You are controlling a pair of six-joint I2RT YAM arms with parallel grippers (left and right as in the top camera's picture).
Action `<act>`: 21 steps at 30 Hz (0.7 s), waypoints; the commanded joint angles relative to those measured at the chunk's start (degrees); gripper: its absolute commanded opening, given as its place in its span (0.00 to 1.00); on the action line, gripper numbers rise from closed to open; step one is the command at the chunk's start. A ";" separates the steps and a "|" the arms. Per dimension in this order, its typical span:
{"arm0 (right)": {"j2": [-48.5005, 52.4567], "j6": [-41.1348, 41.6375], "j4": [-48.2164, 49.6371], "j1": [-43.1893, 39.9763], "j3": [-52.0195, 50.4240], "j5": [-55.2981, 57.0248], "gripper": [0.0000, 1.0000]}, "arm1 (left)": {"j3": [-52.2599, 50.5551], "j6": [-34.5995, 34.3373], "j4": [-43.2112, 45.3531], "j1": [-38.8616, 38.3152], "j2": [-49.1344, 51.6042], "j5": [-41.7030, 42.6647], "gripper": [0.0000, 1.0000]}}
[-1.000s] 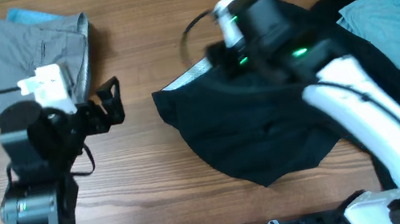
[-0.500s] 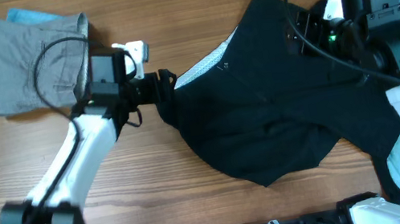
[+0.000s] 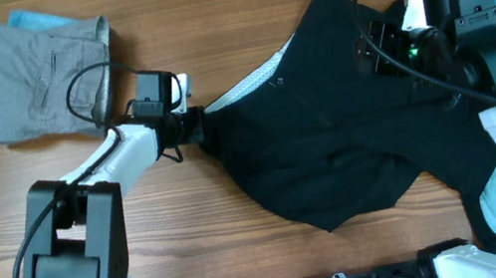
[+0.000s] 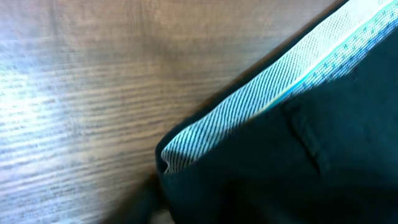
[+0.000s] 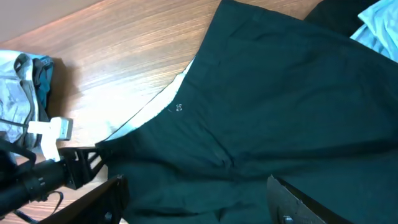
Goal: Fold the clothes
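The left gripper [image 3: 193,126] sits centre-left at the waistband corner of the black pants [image 3: 330,145], grip unclear; the right gripper [image 5: 196,186] hovers spread, upper right.

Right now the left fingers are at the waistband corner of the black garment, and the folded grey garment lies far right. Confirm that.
No: the overhead view shows the folded grey garment far left. The left fingers are indeed at the waistband corner of the black garment.

You won't find anything readable here, mate. There's no legible text, brand, number or sign on the black fabric garment [image 3: 330,145] or the folded grey cloth [image 3: 41,78] near the table's far left corner.
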 commanded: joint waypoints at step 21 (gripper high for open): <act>3.19 -0.85 -0.50 -0.24 -2.86 7.54 0.75 | 0.37 -3.78 -24.41 27.65 -19.47 -1.73 0.33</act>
